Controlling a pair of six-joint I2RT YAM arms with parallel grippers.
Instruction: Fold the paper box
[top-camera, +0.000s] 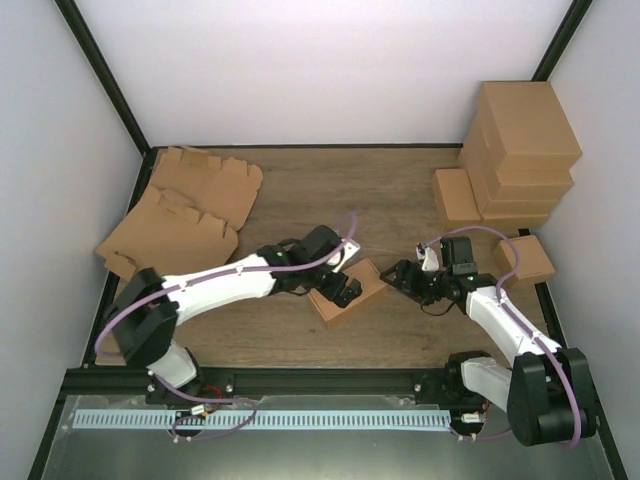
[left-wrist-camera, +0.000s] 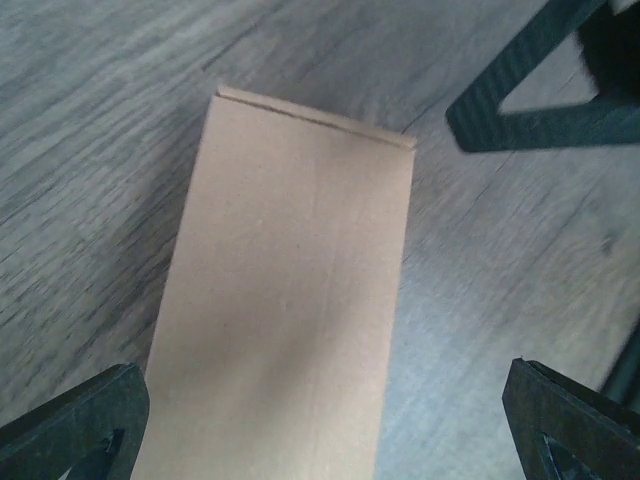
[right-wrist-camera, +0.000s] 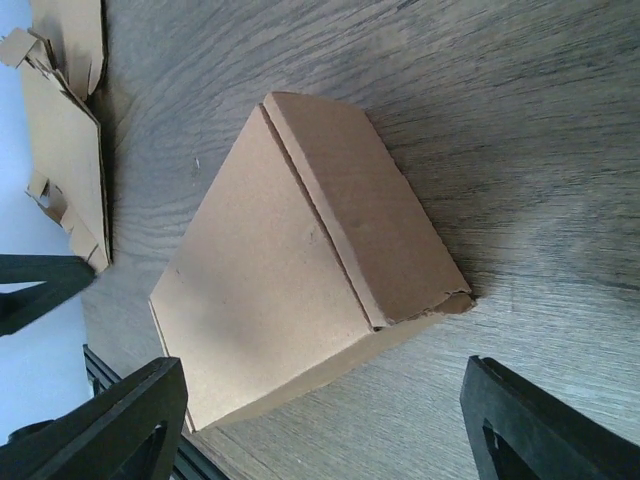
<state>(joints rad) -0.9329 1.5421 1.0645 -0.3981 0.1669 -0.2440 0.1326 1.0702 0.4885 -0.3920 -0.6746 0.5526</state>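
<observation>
Paper box (top-camera: 347, 291) folded shut, plain brown

Several paper boxes (top-camera: 347, 292), two flat cardboard sheets (top-camera: 205, 180).

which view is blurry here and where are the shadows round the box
Left wrist: soft throughout, the table grain smeared, a dim shadow on the picture's left of the paper box. Right wrist: sharper, grain crisp, shadow off the box's right side. Top external: evenly lit, no glare.

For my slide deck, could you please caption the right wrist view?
Folded paper box resting on the wooden table, ahead of the open right gripper.
</observation>
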